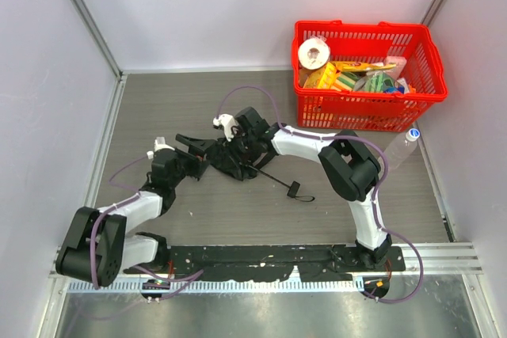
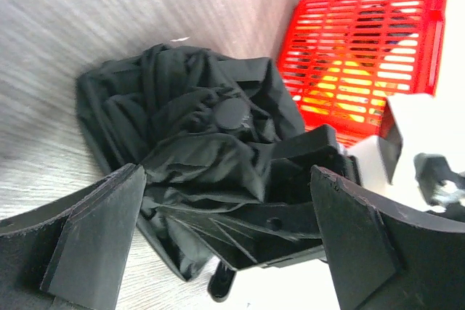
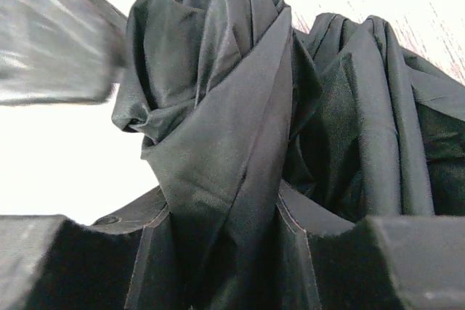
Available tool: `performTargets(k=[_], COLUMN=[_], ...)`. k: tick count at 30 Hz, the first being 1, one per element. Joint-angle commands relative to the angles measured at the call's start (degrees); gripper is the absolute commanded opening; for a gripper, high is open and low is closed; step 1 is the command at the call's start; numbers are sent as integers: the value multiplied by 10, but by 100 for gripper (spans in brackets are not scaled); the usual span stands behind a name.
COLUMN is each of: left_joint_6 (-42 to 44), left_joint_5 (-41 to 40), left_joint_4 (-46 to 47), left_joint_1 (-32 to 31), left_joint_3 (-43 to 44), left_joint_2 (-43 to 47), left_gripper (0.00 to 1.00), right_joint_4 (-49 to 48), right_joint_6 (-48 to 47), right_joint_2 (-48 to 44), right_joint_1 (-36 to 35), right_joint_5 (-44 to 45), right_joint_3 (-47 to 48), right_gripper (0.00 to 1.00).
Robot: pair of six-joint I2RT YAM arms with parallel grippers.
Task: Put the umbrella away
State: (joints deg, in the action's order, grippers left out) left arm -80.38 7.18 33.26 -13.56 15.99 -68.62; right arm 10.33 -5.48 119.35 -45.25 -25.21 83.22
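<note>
— Where's the umbrella (image 1: pixel 236 161)?
— Crumpled near the middle of the table (image 1: pixel 198 219), handle trailing toward the near edge.
— Grippers?
— The right gripper (image 3: pixel 221 252) pinches its fabric. The left gripper (image 2: pixel 229 201) gapes wide, empty, just beside it.

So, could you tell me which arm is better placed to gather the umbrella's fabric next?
Probably left: the left gripper is open facing the umbrella, whereas the right gripper is clamped on its fabric.

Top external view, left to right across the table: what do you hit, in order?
left gripper → umbrella → red basket. Skipped for overlap: right gripper, clear bottle.
</note>
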Motion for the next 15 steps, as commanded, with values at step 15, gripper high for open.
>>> performTargets(k=[15], left_joint_6=[26], left_joint_5=[-66], left_joint_4=[-20], left_joint_1=[-47], left_joint_3=[48], left_joint_2=[-154], left_gripper=[100], right_joint_4=[114], right_joint_6=[-24], right_joint_2=[47], right_joint_1=[1], right_joint_5=[-35], right_joint_3=[31], right_gripper=[1])
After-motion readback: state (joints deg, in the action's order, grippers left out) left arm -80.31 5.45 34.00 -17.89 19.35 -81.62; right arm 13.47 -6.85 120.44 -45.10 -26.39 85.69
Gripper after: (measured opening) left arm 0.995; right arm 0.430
